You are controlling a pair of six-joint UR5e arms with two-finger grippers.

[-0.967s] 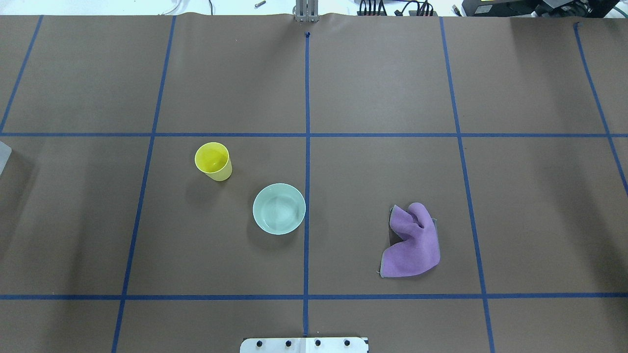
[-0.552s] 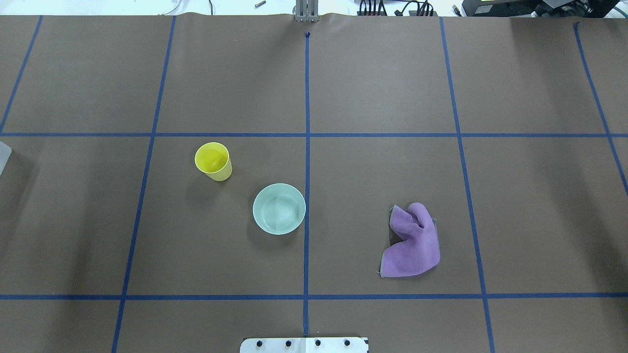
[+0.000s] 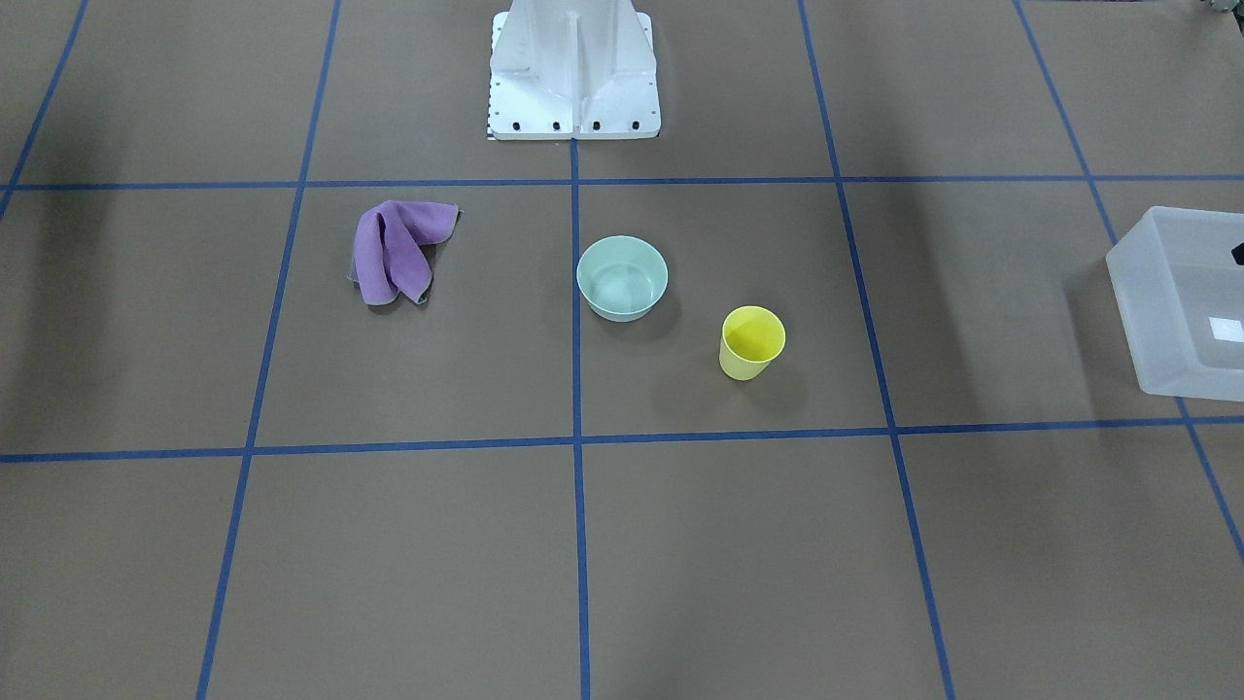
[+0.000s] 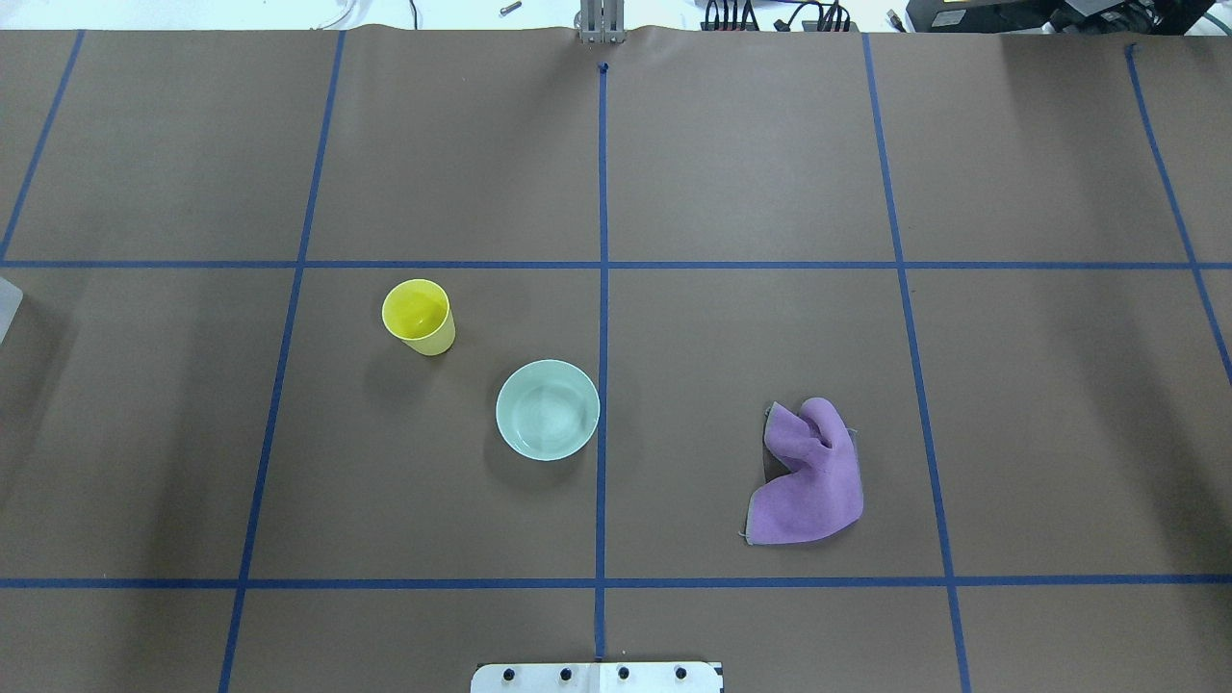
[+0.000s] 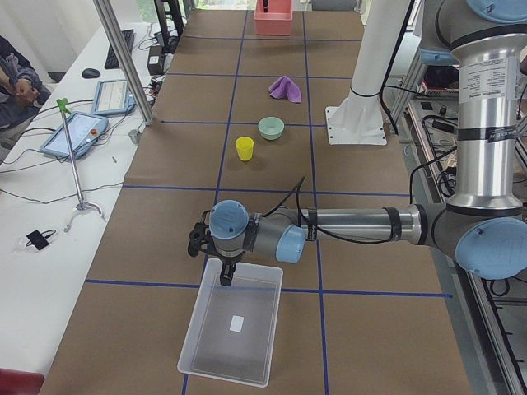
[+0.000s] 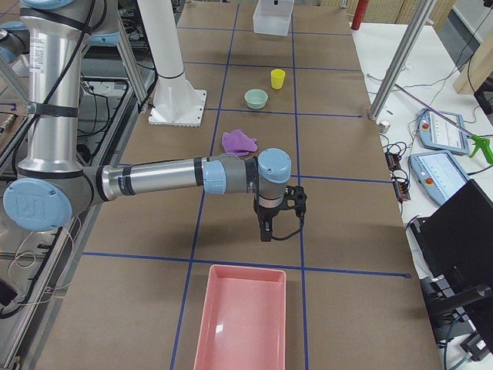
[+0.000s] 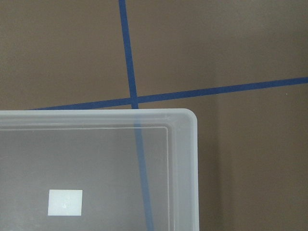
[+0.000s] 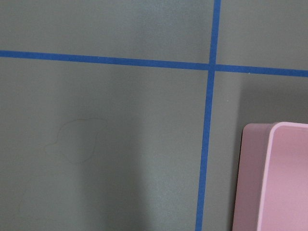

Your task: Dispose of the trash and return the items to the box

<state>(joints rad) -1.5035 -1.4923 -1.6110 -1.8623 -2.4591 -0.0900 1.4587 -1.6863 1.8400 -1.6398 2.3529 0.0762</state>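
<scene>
Jaws of both grippers show only in the side views, too small to read, so it cannot be told whether either pair stands apart or together; neither seems to carry anything. The left gripper (image 5: 225, 276) hangs over the rim of the box (image 5: 196, 329) on the side that faces the bowl (image 4: 548, 409). The right gripper (image 6: 265, 231) hangs over bare table between the bowl and the pink tray (image 6: 202, 324).

The bowl stands upright near the table's middle. The cup (image 4: 419, 316) stands upright near it, apart from it, on the side toward the box. The cloth (image 4: 807, 476) lies crumpled on the bowl's other side, toward the pink tray. Box and tray are each well apart from the bowl, at opposite ends of the table.

Nothing appears returned yet, and the step in hand looks like the first reach. The left arm is best placed for the cup. One finger should go inside the rim and one outside, on the side away from the bowl. A light cup tips easily, so the grip should close gently and the lift go straight up. The bowl can follow by its rim. The cloth is probably the right arm's job.
</scene>
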